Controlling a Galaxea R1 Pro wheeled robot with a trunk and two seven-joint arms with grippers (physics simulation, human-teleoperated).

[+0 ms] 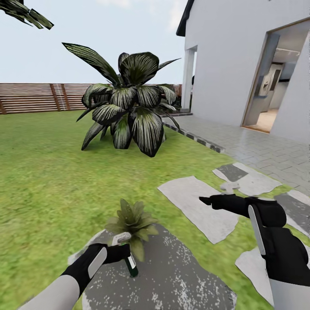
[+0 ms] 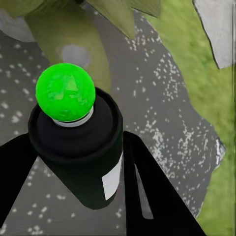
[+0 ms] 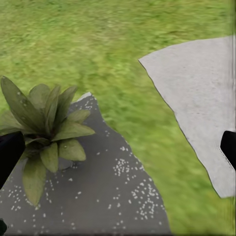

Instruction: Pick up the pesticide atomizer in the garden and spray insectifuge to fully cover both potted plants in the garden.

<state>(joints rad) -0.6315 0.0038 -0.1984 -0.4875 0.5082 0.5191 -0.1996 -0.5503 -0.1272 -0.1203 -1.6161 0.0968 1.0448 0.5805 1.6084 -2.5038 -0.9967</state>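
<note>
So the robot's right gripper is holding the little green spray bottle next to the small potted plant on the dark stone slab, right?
Not quite: the left gripper holds the spray bottle, as the head view shows. The right gripper hangs empty over the pale slab. The rest is right: the bottle is beside the small potted plant on the dark slab.

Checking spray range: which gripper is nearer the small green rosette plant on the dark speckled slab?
Left. The left gripper, shut on the dark green atomizer bottle, sits right beside the small green rosette plant. The right gripper hangs open, well off to its other side, above grass and a pale slab.
</note>
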